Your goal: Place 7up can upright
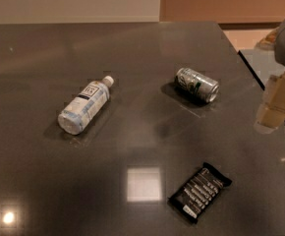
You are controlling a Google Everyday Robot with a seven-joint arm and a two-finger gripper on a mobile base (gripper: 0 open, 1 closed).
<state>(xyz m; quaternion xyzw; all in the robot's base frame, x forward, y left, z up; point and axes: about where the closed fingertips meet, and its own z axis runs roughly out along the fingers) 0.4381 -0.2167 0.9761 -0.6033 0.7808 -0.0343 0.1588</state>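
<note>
7up can on its side; gripper apart, far right.

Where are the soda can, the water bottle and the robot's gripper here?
soda can (197, 85), camera view, middle of its side.
water bottle (85, 105), camera view, its label.
gripper (270, 114), camera view, at the right edge, its pale lower end.

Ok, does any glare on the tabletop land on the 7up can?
Camera view: no; a square reflection and a small bright spot sit on the table near its front edge, apart from the 7up can lying on its side; the gripper hangs at the right edge.
</note>
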